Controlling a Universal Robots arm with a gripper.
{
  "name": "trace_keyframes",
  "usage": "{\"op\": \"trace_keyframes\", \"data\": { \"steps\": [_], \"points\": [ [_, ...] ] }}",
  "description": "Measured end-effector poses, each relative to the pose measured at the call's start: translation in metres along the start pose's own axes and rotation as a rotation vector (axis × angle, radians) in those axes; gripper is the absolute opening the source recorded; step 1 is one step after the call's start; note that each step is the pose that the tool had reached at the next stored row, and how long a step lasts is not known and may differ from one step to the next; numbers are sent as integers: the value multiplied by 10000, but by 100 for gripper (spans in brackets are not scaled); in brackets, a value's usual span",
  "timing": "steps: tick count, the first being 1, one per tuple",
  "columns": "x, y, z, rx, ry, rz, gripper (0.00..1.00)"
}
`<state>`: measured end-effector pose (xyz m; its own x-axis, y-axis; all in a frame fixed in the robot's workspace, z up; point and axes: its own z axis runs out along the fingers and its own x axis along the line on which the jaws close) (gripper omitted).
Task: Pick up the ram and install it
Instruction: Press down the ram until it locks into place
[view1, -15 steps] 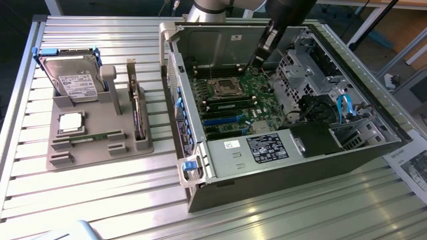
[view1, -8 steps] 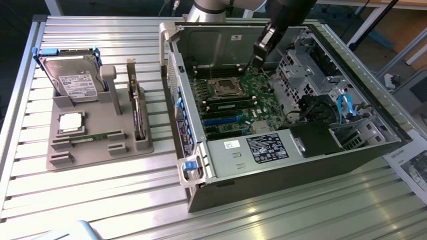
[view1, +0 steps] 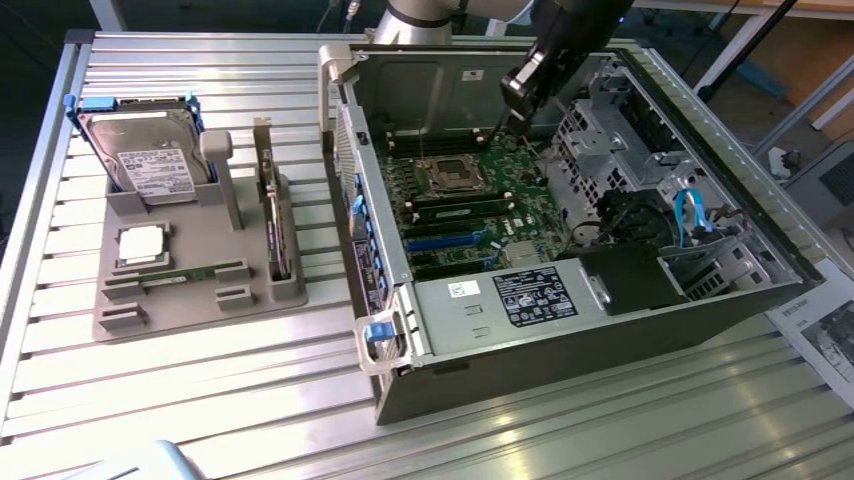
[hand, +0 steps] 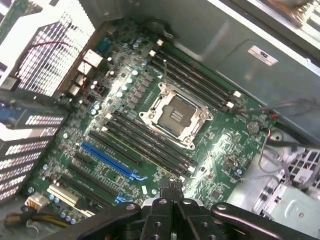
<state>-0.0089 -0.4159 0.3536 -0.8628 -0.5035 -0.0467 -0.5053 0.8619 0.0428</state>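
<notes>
**Operator:** Where is the gripper (hand: 170, 191) sitting, and what are its jaws doing?

**Technician:** It is hanging inside the open computer case (view1: 561, 340), above the motherboard (view1: 467, 205). In the wrist view the two fingertips (hand: 165, 190) are pressing flat against each other with no gap, and nothing is sitting between them. The tool is closed and carrying nothing.

**Operator:** Where is the ram?

**Technician:** The ram (view1: 184, 273) is standing on edge in a slot of the grey parts holder (view1: 200, 300), on the table (view1: 200, 400) toward the exterior view's left, well apart from the case and from the arm (view1: 554, 50). It is resting just below the square silver processor chip (view1: 142, 244). A hard drive (view1: 147, 160) is standing at the far end of the same holder, and an upright circuit card (view1: 274, 220) is sitting in a groove along the side nearest the case.

**Operator:** What is the wrist view showing under the tool?

**Technician:** The processor socket (hand: 175, 115) is sitting open near the board's centre. Long dark memory slots (hand: 145, 142) are running alongside it on one side, and a second bank (hand: 192, 80) is running on the other. Blue expansion slots (hand: 107, 160) are lying further along the board. The closed fingertips are hovering over the end of the nearer memory bank; they are not touching the board.
</notes>
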Motion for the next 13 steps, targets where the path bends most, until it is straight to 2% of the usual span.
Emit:
{"op": "trace_keyframes", "data": {
  "steps": [10, 13],
  "points": [
    [-1, 1, 1, 115, -127, 1948, 10],
    [-1, 1, 2, 166, -183, 2773, 10]
  ]
}}
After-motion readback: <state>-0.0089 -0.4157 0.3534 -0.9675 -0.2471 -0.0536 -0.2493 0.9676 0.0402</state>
